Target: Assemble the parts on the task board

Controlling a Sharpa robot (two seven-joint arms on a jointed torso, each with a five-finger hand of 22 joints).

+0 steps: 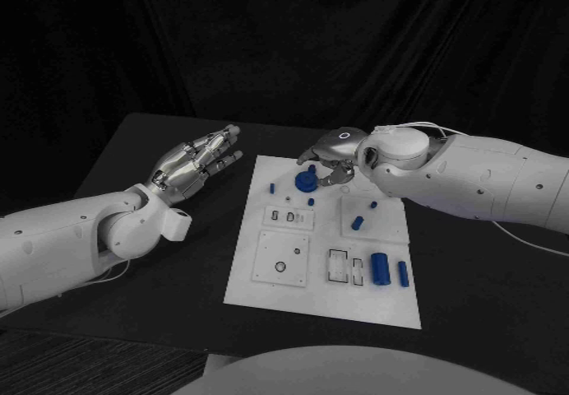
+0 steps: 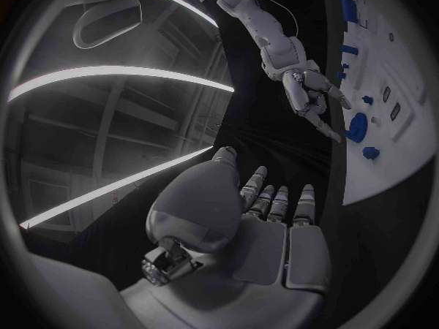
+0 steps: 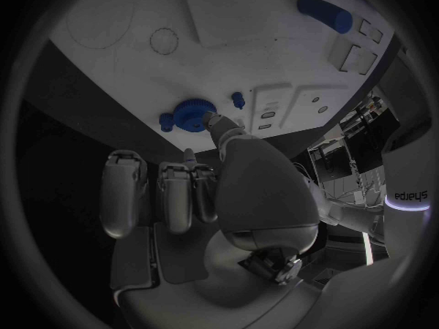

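The right hand (image 1: 329,156) is hovering at the board's (image 1: 326,309) far edge, one fingertip touching the gear (image 1: 307,180) beneath, fingers half curled, grip unclear.

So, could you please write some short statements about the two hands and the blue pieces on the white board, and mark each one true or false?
1. The right hand is at the blue gear near the far end of the white board. True; one fingertip is at the gear's edge.
2. The left hand holds a blue piece. False; it is open, off the board, holding nothing.
3. A large blue cylinder lies on the board's near right part. True.
4. The gear lies on the black table. False; it is on the board.
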